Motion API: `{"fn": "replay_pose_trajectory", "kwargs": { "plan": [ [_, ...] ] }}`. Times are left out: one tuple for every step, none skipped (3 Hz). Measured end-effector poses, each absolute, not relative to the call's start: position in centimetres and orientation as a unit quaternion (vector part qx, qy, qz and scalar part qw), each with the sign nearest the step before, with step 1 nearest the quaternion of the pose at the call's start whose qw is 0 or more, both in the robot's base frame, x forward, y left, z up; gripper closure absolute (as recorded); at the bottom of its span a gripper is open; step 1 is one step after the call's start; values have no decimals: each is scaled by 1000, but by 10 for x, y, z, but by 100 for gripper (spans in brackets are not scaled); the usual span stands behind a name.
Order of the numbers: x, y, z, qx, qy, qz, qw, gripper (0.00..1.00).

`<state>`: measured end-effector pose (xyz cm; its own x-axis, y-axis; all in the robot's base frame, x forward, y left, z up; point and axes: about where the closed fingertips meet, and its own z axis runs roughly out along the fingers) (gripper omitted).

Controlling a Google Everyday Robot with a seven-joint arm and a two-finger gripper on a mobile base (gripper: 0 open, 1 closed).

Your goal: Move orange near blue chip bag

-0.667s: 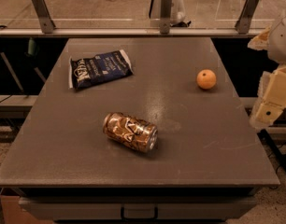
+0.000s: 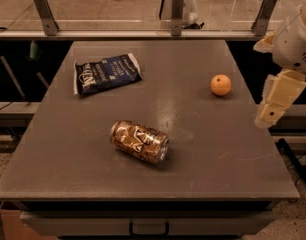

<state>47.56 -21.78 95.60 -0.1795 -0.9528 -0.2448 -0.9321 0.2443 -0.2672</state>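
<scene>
Three items on table [image 2: 208, 184]: orange [image 2: 220, 84], blue chip bag [image 2: 107, 73], drink can [image 2: 139, 141]; all lying apart from one another
Gripper [image 2: 268, 116]: hanging at the right edge of the table, well above the tabletop; angled down and inward; nothing seen in it
Grip state: fully open
Orange: resting on the tabletop near the gripper, inboard of it and a little farther back; not touched
Blue chip bag: flat on the far-left part of the tabletop; well apart from the gripper, beyond the orange on the opposite side
Drink can: on its side, inboard of the gripper and nearer the front edge; judged clear of the straight line from orange to bag
Step in hand: approach to the orange, by judgement; pick not yet made; carry not begun
Next move calls for: bringing the gripper over the orange; descending with opening enough to span a round fruit; centring well; then lifting, crossing toward the bag, setting down just beside it and not on it
Risk: likely roll of the orange if clipped off-centre
</scene>
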Motion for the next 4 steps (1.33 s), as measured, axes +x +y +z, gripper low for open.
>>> {"fn": "replay_pose_trajectory", "kwargs": {
  "plan": [
    [519,-229,920,-613,762,-17,207,0],
    [557,-235,894,-602,764,-3,234,0],
    [589,-235,874,-587,768,19,255,0],
    [609,-234,856,-571,778,39,259,0]
  ]
}}
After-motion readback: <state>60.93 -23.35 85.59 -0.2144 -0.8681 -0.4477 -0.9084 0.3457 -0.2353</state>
